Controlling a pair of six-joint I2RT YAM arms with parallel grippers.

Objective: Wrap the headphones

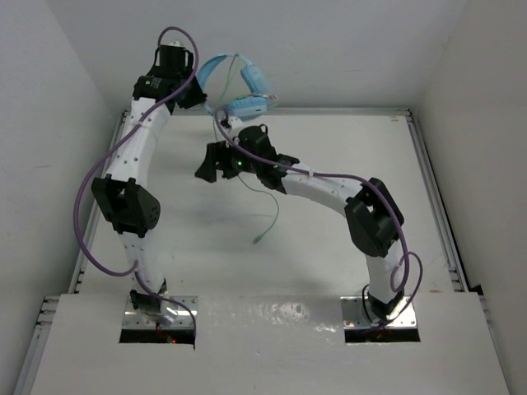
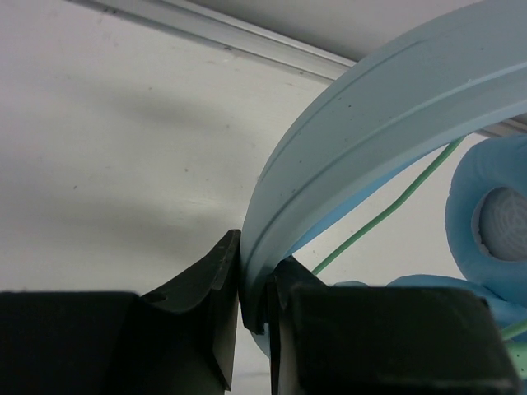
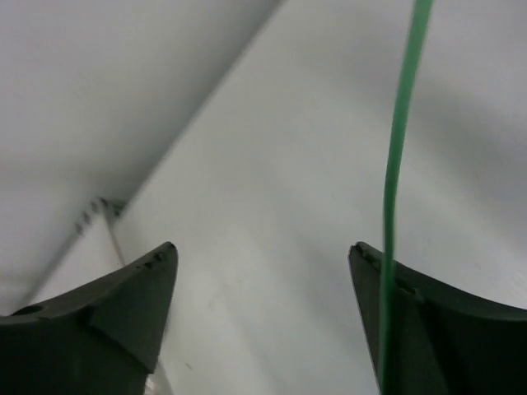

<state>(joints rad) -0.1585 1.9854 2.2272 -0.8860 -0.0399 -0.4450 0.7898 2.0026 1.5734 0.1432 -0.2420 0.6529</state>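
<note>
The light blue headphones (image 1: 247,86) are held up at the far edge of the table, ear cups to the right. My left gripper (image 1: 198,95) is shut on the curved headband (image 2: 370,107), which is pinched between the fingers (image 2: 255,263). One padded ear cup (image 2: 486,214) shows at the right. The thin green cable (image 1: 272,210) hangs from the headphones, passes by my right arm and ends in a plug (image 1: 257,240) on the table. My right gripper (image 1: 211,163) is open (image 3: 262,247) and holds nothing. The cable (image 3: 399,148) runs down in front of its right finger.
A metal rail (image 1: 428,164) borders the white table, and it also shows at the far edge in the left wrist view (image 2: 206,33). White walls close in on the left, back and right. Purple arm cables loop beside both arms.
</note>
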